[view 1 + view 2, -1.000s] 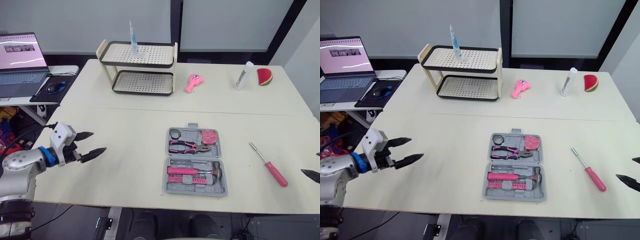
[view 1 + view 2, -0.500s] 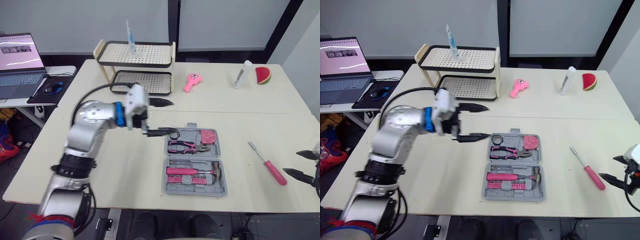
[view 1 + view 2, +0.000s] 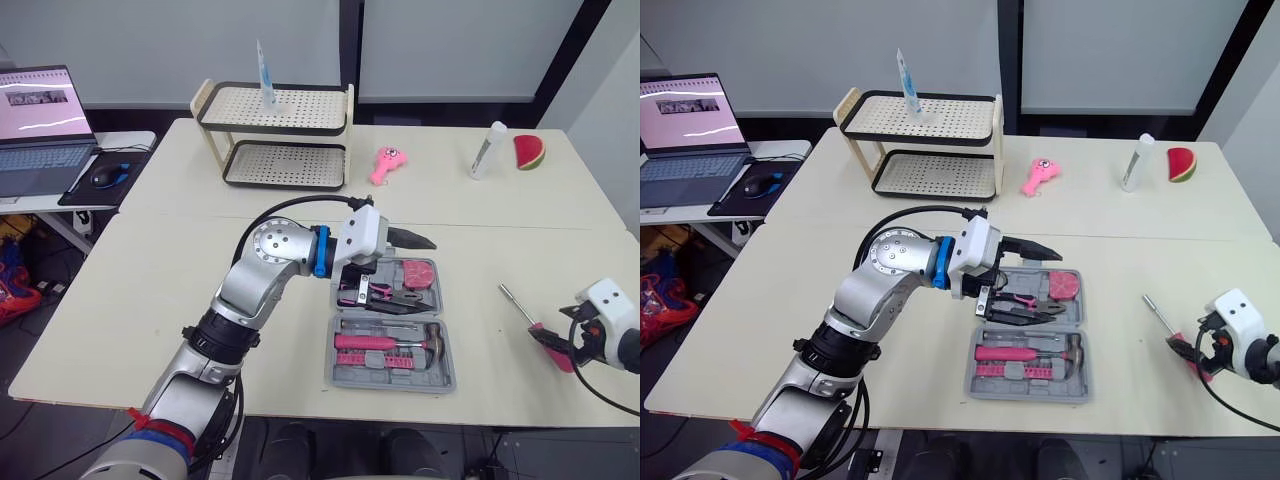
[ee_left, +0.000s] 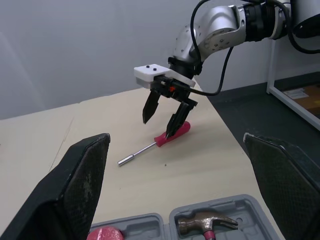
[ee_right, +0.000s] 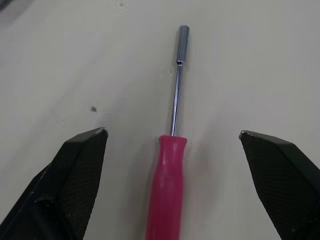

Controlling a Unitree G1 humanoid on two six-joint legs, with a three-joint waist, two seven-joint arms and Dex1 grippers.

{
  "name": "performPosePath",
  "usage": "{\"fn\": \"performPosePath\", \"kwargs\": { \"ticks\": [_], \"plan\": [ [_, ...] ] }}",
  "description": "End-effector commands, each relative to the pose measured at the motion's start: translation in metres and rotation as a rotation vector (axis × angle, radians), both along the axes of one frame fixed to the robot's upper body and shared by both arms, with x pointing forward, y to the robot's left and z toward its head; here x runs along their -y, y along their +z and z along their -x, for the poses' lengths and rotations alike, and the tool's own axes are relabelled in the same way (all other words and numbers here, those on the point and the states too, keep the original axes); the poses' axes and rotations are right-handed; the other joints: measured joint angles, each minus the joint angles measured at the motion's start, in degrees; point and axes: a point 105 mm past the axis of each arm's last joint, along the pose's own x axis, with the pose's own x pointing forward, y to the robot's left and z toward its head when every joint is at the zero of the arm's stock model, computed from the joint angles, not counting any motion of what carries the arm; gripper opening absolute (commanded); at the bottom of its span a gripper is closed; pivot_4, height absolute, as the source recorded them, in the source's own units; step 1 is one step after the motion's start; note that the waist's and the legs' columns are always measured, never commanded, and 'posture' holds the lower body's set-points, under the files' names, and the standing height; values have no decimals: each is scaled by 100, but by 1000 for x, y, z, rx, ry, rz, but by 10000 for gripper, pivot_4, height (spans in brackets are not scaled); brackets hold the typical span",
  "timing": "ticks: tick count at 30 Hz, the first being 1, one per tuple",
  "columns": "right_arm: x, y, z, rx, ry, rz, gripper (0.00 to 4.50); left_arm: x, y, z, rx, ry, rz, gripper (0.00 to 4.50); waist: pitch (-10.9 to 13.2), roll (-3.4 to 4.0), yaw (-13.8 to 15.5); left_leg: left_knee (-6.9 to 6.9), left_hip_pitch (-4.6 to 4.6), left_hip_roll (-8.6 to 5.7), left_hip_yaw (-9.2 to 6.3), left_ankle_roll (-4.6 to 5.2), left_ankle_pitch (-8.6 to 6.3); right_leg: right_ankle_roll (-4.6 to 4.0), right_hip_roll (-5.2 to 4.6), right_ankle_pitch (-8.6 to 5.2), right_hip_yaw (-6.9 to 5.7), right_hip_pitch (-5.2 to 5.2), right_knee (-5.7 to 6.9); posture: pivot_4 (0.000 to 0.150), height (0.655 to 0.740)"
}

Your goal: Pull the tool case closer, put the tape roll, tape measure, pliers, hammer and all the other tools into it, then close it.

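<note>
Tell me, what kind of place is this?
Most likely an office or robot test lab. An open grey laptop sits on a side desk, pale grey wall panels stand behind, and an open grey plastic tool case lies on a long cream table.

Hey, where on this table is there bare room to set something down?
Bare: the front-left table between its left edge and the tool case; also the strip between the case and the screwdriver. Crowded: over the case, where the left gripper hangs open, and the right gripper straddling the screwdriver.
</note>
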Motion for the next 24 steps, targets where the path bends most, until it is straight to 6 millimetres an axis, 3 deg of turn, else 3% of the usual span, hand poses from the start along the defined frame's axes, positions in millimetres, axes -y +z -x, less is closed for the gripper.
{"fn": "performPosePath", "kwargs": {
  "ticks": [1, 8, 15, 24],
  "plan": [
    [7, -5, -1, -5, -23, 17, 45000, 3, 6, 8, 27, -31, 16, 44657, -1, 2, 0, 0, 0, -1, 1, 0, 0, 0, 0, 0, 0, 0, 0, 1500, 7400],
    [14, -22, -1, -27, -69, 30, 45000, 6, 4, 13, 16, -41, 15, 44657, -2, 3, -10, 0, 2, 1, 1, 0, 0, 0, 0, 0, 0, 0, -1, 1500, 7400],
    [8, -27, -4, -15, -55, 22, 24086, 7, 1, 13, 17, -38, 10, 45000, -2, 2, -15, 1, 4, 1, 1, 0, 0, 0, 0, 0, 0, 3, 0, 1500, 7400],
    [-4, -24, 2, -8, -52, -9, 9634, 4, -2, 13, 13, -26, 2, 45000, -2, 3, -8, 3, 3, 1, -3, 0, 0, 0, -1, 0, 0, 5, 0, 1500, 7400]
  ]
}}
